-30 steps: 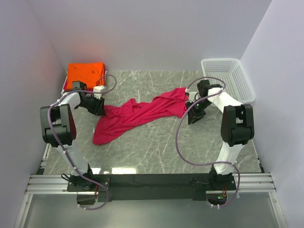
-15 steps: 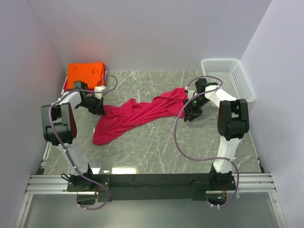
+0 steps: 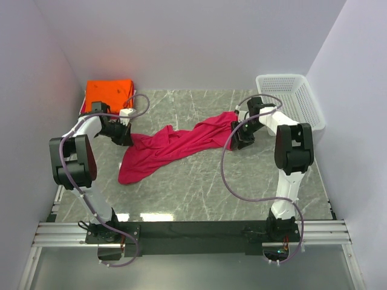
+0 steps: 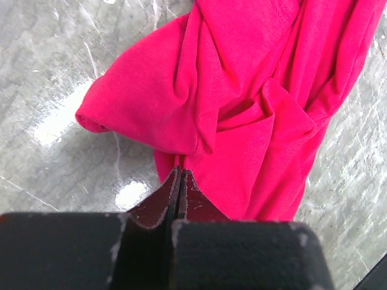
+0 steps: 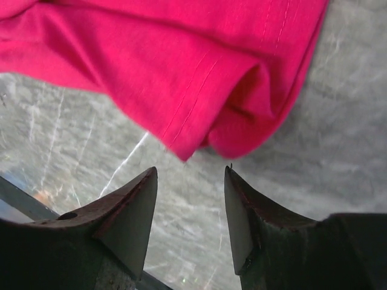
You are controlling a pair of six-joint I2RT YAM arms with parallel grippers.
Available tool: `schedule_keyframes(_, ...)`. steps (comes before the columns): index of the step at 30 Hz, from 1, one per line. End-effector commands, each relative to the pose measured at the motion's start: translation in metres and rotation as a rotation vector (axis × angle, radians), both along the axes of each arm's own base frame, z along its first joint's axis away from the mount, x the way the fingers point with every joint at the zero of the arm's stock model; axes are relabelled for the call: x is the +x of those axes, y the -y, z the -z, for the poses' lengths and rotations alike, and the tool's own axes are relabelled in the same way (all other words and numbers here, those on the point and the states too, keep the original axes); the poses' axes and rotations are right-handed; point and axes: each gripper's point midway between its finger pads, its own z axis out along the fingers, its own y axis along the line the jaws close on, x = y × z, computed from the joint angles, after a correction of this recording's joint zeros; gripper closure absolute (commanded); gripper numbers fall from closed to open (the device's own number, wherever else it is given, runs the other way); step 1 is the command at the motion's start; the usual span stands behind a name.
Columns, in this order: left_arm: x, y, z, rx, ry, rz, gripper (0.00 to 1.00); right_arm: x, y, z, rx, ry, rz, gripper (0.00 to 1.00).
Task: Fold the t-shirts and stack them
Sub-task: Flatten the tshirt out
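The crimson-pink cotton t-shirt (image 3: 175, 145) is lying unfolded and crumpled in a long diagonal band on the grey marble-patterned tabletop (image 3: 199, 181), stretching between the two end effectors. Deep creases and overlapping folds are running along its length, and one rounded lobe is bulging out to the left just ahead of the left end effector (image 4: 179, 175). That end effector's fingers are pressing fully together right at the near edge of the fabric (image 4: 242, 90) and appear to be pinching a thin fold of it. The right end effector (image 5: 190, 172) is standing partly open with nothing between its fingers. The shirt's stitched hem (image 5: 181, 60) is curling in a soft roll just beyond its fingertips, not touching them. A bright orange folded t-shirt (image 3: 107, 95) is sitting flat behind the left end effector (image 3: 125, 136), and a white plastic mesh basket (image 3: 290, 99) is sitting behind and to the right of the right end effector (image 3: 242, 138).
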Motion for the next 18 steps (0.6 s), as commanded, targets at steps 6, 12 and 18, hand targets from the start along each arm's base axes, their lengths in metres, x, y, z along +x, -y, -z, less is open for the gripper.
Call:
schedule_keyframes(6, 0.000, 0.008, -0.035, -0.034, 0.061, 0.055, 0.99, 0.012, -0.022, 0.008, 0.086, -0.007, -0.012, 0.80)
schedule_keyframes(12, -0.024, 0.006, -0.053, 0.005, 0.081, 0.106, 0.99, 0.010, -0.008, -0.027, 0.076, 0.089, -0.028, 1.00)
schedule_keyframes(18, -0.051, 0.002, -0.091, 0.013, 0.161, 0.174, 0.99, 0.005, 0.022, -0.077, 0.030, 0.227, -0.038, 1.00)
